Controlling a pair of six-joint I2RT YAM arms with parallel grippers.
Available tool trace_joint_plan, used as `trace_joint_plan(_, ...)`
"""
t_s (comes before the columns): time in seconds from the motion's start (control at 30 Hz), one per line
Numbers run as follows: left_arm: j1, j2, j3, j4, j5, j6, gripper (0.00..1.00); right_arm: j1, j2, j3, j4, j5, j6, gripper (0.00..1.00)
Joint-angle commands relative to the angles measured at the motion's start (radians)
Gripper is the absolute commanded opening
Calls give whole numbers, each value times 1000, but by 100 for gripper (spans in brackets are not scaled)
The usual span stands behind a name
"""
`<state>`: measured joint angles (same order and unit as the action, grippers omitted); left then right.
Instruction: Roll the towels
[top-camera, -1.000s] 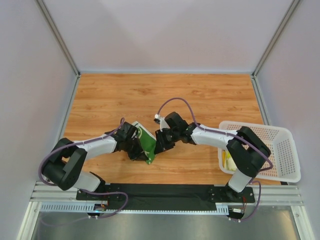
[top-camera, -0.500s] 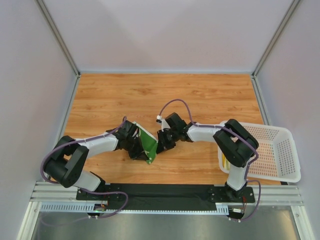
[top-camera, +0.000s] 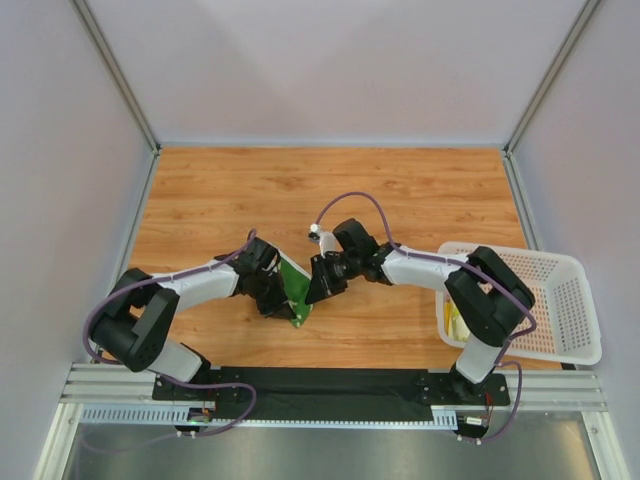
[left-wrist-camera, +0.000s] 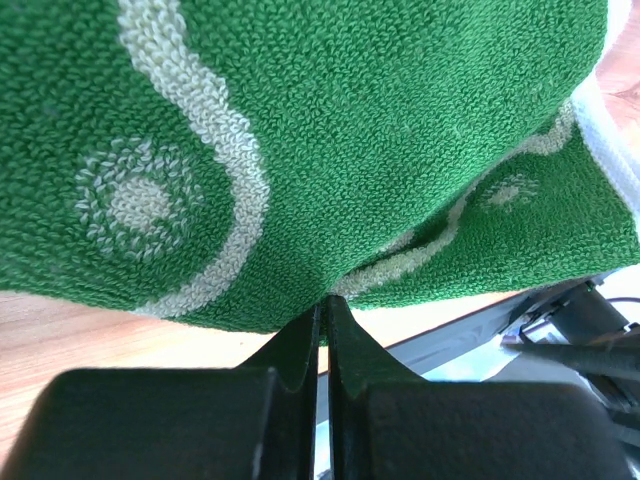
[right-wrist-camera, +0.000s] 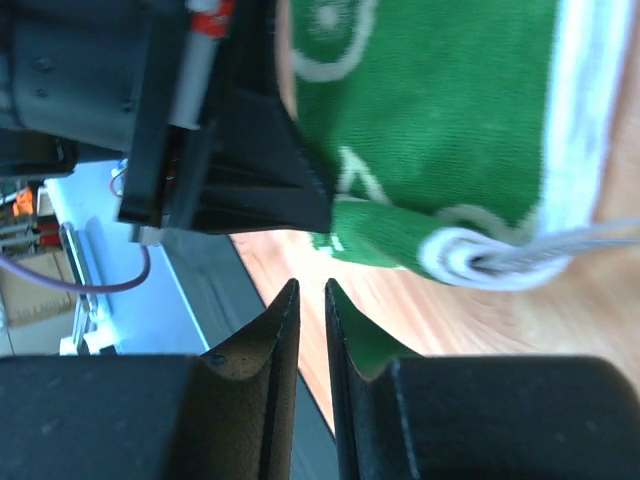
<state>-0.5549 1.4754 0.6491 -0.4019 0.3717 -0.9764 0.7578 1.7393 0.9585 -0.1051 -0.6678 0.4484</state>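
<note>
The dark green towel (top-camera: 294, 286) with cream swirls hangs tilted above the table between both grippers. My left gripper (top-camera: 279, 298) is shut on its lower edge; in the left wrist view the towel (left-wrist-camera: 350, 150) fills the frame above the pinching tips (left-wrist-camera: 325, 300). My right gripper (top-camera: 318, 287) sits just right of the towel, its jaws a narrow slit apart and empty (right-wrist-camera: 311, 285). In the right wrist view the towel (right-wrist-camera: 440, 130) shows a rolled white-edged end (right-wrist-camera: 470, 258) beyond the tips. The pale yellow towel (top-camera: 455, 322) lies in the basket's left end.
The white perforated basket (top-camera: 570, 310) stands at the right near edge, beside the right arm's base. The left arm's black gripper body (right-wrist-camera: 220, 150) is close in front of my right fingers. Grey walls enclose the wooden table (top-camera: 300, 190) on three sides.
The towel and both grippers stayed almost in place. The right wrist shifted slightly up and right, and the right arm's elbow swung back toward the basket.
</note>
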Motion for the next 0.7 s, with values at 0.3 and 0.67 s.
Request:
trace_joint_plan(0.3, 3, 22, 26, -92, -128, 65, 0, 9, 114, 95, 38, 28, 13, 16)
trace_joint_plan(0.67, -5, 34, 40, -126, -143, 90, 0, -48, 198, 126, 7, 163, 52, 13)
